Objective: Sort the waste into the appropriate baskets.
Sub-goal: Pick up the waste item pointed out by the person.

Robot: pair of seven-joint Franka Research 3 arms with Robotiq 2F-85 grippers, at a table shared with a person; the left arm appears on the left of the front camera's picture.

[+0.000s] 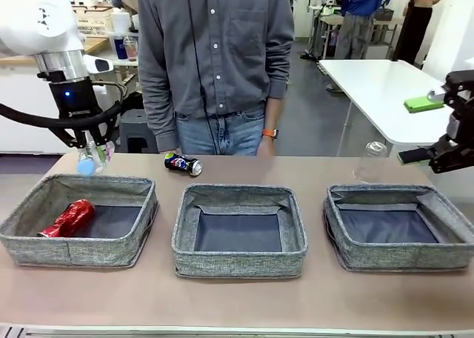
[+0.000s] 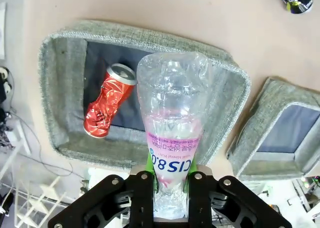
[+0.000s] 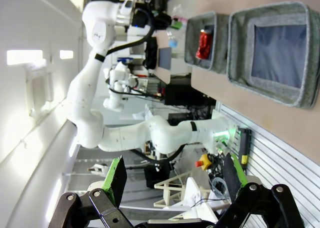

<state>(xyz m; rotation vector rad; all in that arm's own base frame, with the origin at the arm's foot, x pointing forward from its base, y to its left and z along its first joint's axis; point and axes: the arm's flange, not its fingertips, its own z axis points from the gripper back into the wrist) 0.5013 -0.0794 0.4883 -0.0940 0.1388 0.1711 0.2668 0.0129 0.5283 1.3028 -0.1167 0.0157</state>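
My left gripper [image 1: 90, 151] is shut on a clear plastic bottle [image 1: 89, 160] with a blue cap and holds it over the far rim of the left basket [image 1: 29, 238]. In the left wrist view the bottle [image 2: 172, 133] stands between the green pads, above that basket [image 2: 62, 93]. A crushed red can [image 1: 68, 218] lies inside it. A dark blue-black can [image 1: 183, 163] lies on the table behind the middle basket [image 1: 238, 262]. A clear plastic cup stands upside down behind the right basket [image 1: 400, 256]. My right gripper [image 1: 421, 129] hangs open at the far right, holding nothing.
A person [image 1: 215, 56] in a grey shirt stands at the table's far edge, behind the dark can. The middle and right baskets hold nothing. The right wrist view looks sideways past the open right gripper [image 3: 175, 180] toward the left arm [image 3: 100, 33].
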